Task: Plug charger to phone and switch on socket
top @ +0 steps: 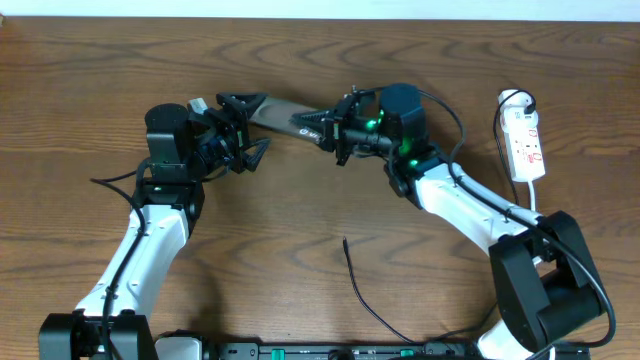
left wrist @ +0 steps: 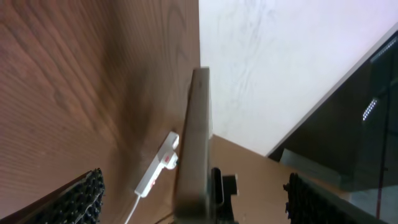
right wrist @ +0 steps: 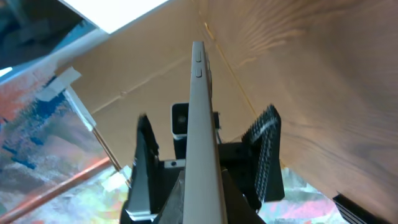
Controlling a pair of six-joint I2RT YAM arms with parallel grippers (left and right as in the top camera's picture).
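Flat brownish glossy phone [top: 280, 112], pinched at its right end by the right gripper [top: 328, 128], sits untouched between the left gripper's [top: 247, 128] spread fingers, with brown wooden table [top: 300, 220] all round.

Location type: robotics laboratory or test station; the wider building cannot be identified. Identifying features: two white-and-black jointed robot arms, the left arm [top: 150, 240] and the right arm [top: 465, 205], stand at the near edge of a brown wood-grain table [top: 300, 220]. A black equipment rail with green connectors [top: 300, 352] runs along that edge. A plain white wall [top: 400, 8] lies behind the table. A dark glazed panel [left wrist: 373, 124] shows in the left wrist view.
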